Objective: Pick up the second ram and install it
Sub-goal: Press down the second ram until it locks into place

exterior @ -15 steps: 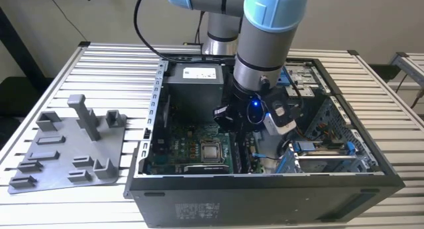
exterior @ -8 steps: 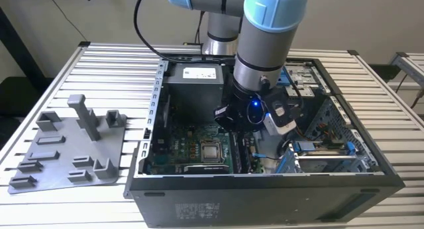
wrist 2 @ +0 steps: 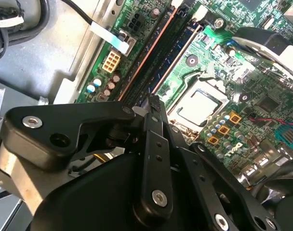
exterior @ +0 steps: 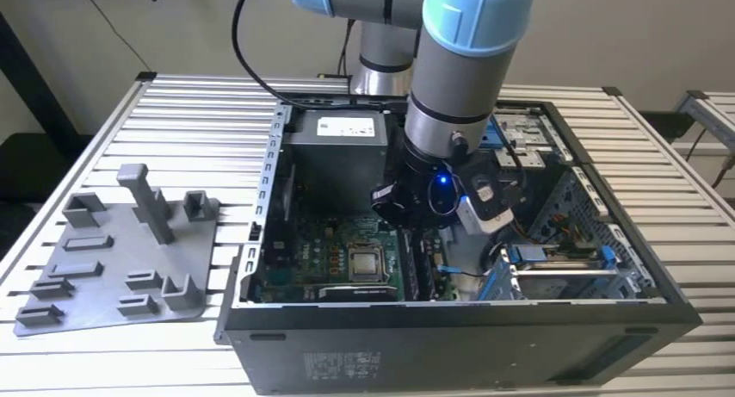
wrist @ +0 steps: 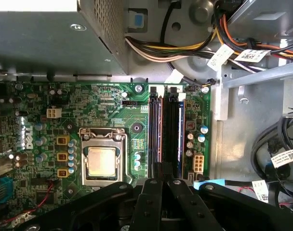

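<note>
We see the claw (wrist: 161,175) lowered into the open computer case (exterior: 460,328), its black fingers (wrist 2: 153,120) drawn close together right over the memory slots (wrist: 166,127). A thin dark edge sits between the fingertips in both wrist views, but that is part of the fingers; we cannot say where the second ram is or whether the claw has hold of anything. In the first wrist view the slots run away from the claw, with the processor socket (wrist: 102,161) beside them on the green motherboard (wrist: 88,110). Bundled cables (wrist: 185,48) lie at the board's far end. In the exterior view the arm (exterior: 466,78) comes down into the case, and a grey parts tray (exterior: 115,259) lies on the slatted table (exterior: 195,130) at the exterior view's left.
</note>
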Controlling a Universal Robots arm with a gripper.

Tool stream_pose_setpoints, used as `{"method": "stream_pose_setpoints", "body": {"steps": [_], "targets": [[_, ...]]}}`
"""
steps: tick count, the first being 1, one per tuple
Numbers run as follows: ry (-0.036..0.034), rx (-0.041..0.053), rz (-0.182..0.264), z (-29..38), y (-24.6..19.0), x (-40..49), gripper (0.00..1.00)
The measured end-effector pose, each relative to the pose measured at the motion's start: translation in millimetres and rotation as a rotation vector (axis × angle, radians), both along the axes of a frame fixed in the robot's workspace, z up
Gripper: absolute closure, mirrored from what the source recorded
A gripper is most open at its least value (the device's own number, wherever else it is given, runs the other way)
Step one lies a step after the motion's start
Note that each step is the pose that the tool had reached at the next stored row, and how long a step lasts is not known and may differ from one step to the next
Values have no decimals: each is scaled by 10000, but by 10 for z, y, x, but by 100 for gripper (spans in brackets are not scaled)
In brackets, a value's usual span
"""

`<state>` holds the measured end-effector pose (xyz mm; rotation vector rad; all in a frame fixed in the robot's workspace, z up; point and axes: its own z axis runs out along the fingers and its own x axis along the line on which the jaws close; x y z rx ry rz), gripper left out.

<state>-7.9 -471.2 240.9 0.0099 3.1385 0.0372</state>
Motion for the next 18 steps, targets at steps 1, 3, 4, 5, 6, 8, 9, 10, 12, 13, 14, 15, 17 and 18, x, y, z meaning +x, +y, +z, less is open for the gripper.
{"method": "stream_pose_setpoints", "body": {"steps": [1,3,4,5,6,8,9,10,12,13,14,15,17,18], "targets": [[0,2,0,0,0,0,89],[0,4,0,0,0,0,89],[0,6,0,0,0,0,89],[0,6,12,0,0,0,89],[-1,7,61,0,0,0,89],[-7,7,232,0,0,-2,89],[-10,7,365,0,0,-3,89],[-11,6,542,0,0,-3,89],[-14,6,895,0,0,-3,89],[-15,6,1084,0,0,-4,89],[-16,6,1230,0,0,-3,89],[-16,7,1372,0,0,-3,89],[-17,7,1713,0,0,-3,89],[-16,7,1908,0,0,-3,89]]}}
